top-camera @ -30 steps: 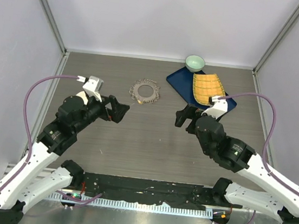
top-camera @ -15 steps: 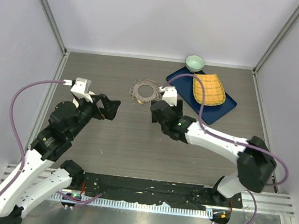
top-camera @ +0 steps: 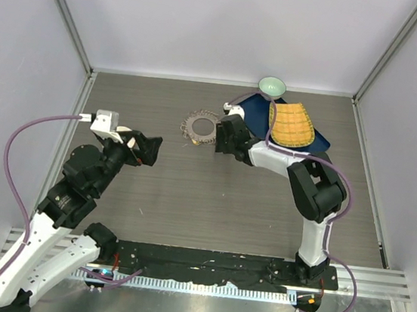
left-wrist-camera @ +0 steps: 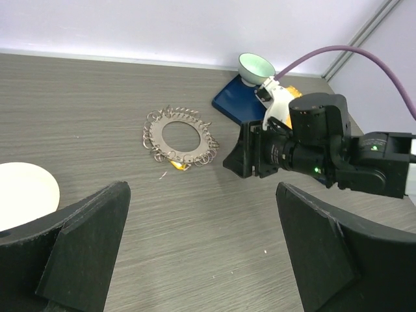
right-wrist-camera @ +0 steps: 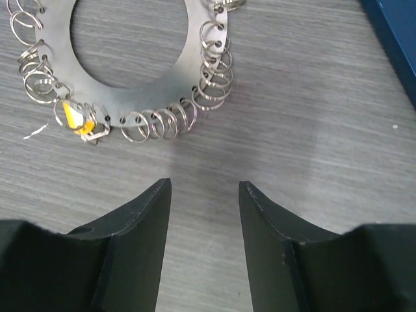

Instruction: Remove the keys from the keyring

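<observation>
Looking down from above, a grey wood-grain table (top-camera: 189, 192) fills the floor of a white-walled cell, with two robot arms reaching in from the near edge. The keyring (left-wrist-camera: 153, 134), a flat grey metal ring with a large round hole, lies flat near the middle of the table towards the back. Small wire loops (right-wrist-camera: 170, 121) hang through holes all around its rim, crowded like a fringe. A small yellow tag (right-wrist-camera: 77, 118) sits among the loops on the near edge.

The right gripper (right-wrist-camera: 204, 188) is low over the table just beside the keyring, on its right and near side. Its jaws stand a little apart with only bare table between them, holding nothing. From the right wrist camera, the ring lies just ahead of the fingertips and off to the left. The nearest loops are close to the fingers but not touching them.

The left gripper (left-wrist-camera: 205, 250) is spread wide and empty, well apart from the keyring, to its left and nearer the table's front edge.

Behind the right arm lies a blue tray (top-camera: 248, 114) with a yellow woven mat (top-camera: 290, 124) on it, and a small green bowl (top-camera: 272, 86) at its far corner.
</observation>
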`<state>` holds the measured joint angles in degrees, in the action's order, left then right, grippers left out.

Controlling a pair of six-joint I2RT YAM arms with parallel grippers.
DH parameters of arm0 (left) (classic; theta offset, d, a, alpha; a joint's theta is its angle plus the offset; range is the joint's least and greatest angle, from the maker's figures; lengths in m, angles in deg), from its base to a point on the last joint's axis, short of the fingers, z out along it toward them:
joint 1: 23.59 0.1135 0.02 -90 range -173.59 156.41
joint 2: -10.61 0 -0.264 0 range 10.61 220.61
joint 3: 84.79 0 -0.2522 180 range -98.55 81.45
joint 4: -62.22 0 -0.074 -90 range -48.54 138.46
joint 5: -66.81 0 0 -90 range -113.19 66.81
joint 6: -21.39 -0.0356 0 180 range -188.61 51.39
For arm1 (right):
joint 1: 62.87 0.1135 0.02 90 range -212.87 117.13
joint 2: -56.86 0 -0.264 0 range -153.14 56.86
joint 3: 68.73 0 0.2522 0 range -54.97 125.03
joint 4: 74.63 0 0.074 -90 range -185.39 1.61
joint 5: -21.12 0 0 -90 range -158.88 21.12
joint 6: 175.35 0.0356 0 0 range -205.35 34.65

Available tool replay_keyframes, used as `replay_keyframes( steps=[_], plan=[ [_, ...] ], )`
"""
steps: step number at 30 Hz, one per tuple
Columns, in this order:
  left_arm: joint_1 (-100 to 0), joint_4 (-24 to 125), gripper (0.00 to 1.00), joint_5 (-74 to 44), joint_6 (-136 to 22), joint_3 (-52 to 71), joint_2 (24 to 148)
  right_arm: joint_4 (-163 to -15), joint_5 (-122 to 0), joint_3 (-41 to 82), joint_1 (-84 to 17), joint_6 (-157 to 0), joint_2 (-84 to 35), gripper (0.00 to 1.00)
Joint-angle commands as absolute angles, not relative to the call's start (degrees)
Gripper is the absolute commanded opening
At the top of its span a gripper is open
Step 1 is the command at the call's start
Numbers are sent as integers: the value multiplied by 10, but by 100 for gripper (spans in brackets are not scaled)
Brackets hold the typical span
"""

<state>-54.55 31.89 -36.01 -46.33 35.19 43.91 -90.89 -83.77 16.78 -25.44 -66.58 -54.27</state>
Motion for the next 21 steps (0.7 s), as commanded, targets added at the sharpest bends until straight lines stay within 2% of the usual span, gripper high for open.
replay_keyframes(
  steps=[1,8,12,15,18,19,21],
  plan=[
    [-544,341,100,-345,-454,352,446,-845,-744,213,-275,-681,-565,51],
    [-545,341,100,-340,-453,351,452,-851,-717,271,-294,-672,-637,51],
    [-544,341,100,-343,-455,350,452,-857,-697,302,-295,-669,-668,48],
    [-544,339,100,-350,-458,350,450,-860,-697,312,-296,-667,-680,40],
    [-544,340,100,-355,-461,353,451,-865,-697,311,-295,-661,-680,22],
    [-544,341,100,-354,-462,354,452,-867,-697,308,-295,-661,-669,12],
    [-544,342,100,-350,-462,353,456,-871,-697,298,-295,-659,-652,3]
  ],
)
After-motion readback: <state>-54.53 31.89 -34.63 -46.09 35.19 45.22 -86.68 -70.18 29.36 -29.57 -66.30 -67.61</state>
